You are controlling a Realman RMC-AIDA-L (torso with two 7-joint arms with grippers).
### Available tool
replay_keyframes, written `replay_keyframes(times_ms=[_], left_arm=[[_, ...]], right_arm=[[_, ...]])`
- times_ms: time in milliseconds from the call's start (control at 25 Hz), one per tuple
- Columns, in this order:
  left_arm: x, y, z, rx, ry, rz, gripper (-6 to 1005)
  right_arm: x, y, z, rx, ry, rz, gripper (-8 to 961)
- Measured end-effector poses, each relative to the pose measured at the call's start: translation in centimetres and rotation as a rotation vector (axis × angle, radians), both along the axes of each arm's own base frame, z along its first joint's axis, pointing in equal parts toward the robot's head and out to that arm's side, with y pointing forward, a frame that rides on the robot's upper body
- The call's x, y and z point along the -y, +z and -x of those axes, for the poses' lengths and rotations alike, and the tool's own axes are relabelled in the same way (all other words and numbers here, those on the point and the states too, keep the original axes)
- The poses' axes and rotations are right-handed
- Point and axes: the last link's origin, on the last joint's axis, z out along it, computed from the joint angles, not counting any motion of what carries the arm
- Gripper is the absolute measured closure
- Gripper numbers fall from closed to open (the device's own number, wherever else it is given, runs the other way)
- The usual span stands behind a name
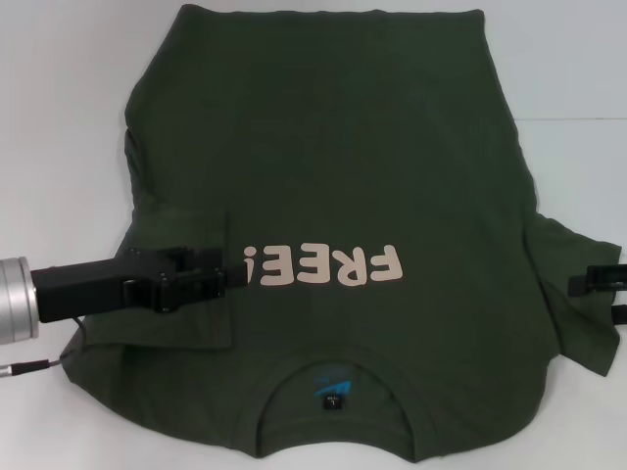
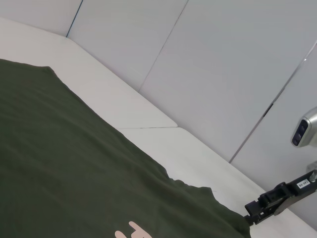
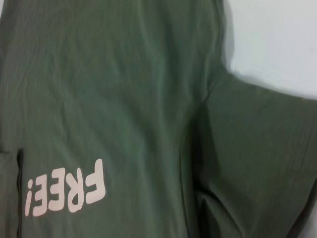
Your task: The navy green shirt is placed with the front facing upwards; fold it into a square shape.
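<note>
The navy green shirt [image 1: 333, 186] lies flat on the white table, front up, with its pink "FREE!" lettering [image 1: 323, 266] on the chest and the collar with a blue label [image 1: 333, 389] at the near edge. Its left sleeve is folded inward as a flap [image 1: 186, 328] over the chest. My left gripper [image 1: 229, 273] reaches in from the left and sits at that flap's free edge, shut on the cloth. At the right edge of the head view, my right gripper [image 1: 600, 297] hovers open over the spread right sleeve [image 1: 573, 245]. That sleeve [image 3: 267, 148] also fills the right side of the right wrist view.
The white table [image 1: 59, 88] shows bare on both sides of the shirt and at the far corners. Pale wall panels [image 2: 208, 59] rise behind the table. The left wrist view catches my right gripper [image 2: 258, 211] by the shirt's far sleeve.
</note>
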Motion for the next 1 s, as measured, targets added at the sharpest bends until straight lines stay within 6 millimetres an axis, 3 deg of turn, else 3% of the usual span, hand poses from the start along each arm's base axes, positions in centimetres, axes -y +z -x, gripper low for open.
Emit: replay_keyframes(times_ms=[1000], left_arm=[[0.28, -0.18, 0.20, 0.004, 0.008, 0.001, 398]], right_arm=[[-0.16, -0.63, -0.19, -0.029, -0.005, -0.066, 139]])
